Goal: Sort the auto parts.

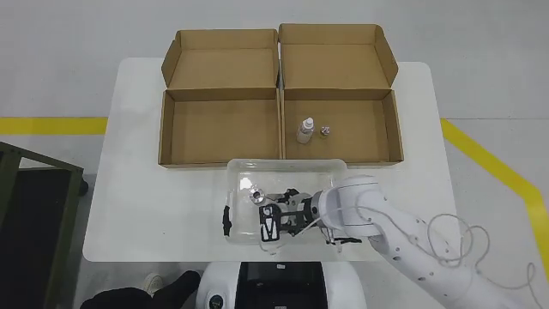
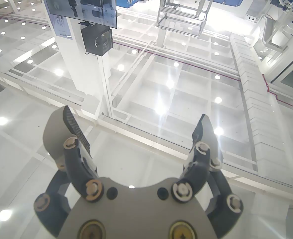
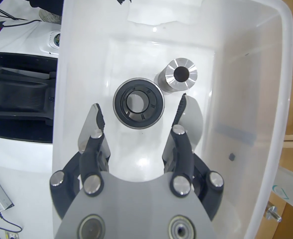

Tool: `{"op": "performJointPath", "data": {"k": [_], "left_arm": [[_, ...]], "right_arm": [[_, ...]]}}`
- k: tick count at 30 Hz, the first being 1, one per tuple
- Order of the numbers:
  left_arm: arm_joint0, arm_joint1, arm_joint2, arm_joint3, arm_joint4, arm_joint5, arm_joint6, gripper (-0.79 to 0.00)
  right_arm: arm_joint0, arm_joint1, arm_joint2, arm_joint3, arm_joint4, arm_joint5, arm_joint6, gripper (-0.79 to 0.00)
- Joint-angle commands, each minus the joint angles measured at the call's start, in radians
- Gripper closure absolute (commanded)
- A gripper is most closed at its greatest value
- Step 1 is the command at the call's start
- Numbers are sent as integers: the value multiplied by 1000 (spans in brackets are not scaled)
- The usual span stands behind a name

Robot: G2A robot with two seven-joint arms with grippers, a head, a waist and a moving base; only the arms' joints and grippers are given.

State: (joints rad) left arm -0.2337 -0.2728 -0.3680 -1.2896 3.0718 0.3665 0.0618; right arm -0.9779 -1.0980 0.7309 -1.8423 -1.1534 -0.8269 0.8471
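The sorting looks begun, not finished. The right box [image 1: 360, 133] at the far side of the tabletop [image 1: 137, 206] already holds two pieces: a white bottle-shaped part [image 1: 305, 130] and, just to its right, a small metal piece [image 1: 325, 129]. The left box [image 1: 219, 129] has only its bare floor. At least two parts wait in the bin [image 1: 287, 165] at the near edge: a ring [image 3: 139, 121] and a sleeve [image 3: 170, 79], lying just beside each other in the bin's left half. Whether they touch is hard to say.

The right tool [image 3: 140, 103] hangs above the bin with its jaws spread wide and nothing between them. The ring lies under the gap, so it is probably the next part to be picked. The left tool [image 2: 135, 114] points up at the ceiling, also wide and holding nothing.

The ring is flat and round, black with a thin metallic outer band and an open centre. It sits low and offers little height to grip. The sleeve is a short bright metal cylinder standing on end. Its top face is cut by radial slits around a dark bore, and it looks hard and slippery. The bin is smooth, glossy translucent plastic with rounded corners, and the boxes are matte brown cardboard with their flaps open.
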Motion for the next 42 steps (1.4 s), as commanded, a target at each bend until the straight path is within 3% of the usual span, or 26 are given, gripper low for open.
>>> {"op": "performJointPath", "data": {"k": [1, 10, 15, 21, 42], "left_arm": [[0, 0, 0, 0, 0, 0, 0, -785], [0, 0, 0, 0, 0, 0, 0, -785], [0, 0, 0, 0, 0, 0, 0, -785], [0, 0, 0, 0, 0, 0, 0, -785], [0, 0, 0, 0, 0, 0, 0, -785]], "right_arm": [[13, -5, -13, 21, 4, 3, -7, -539], [61, -26, -63, 91, 21, -3, -18, -468], [76, -32, -74, 105, 22, 3, -28, -314], [83, -33, -72, 112, 23, -12, -48, -6], [22, 19, 106, 84, 75, -34, -123, 0]]}}
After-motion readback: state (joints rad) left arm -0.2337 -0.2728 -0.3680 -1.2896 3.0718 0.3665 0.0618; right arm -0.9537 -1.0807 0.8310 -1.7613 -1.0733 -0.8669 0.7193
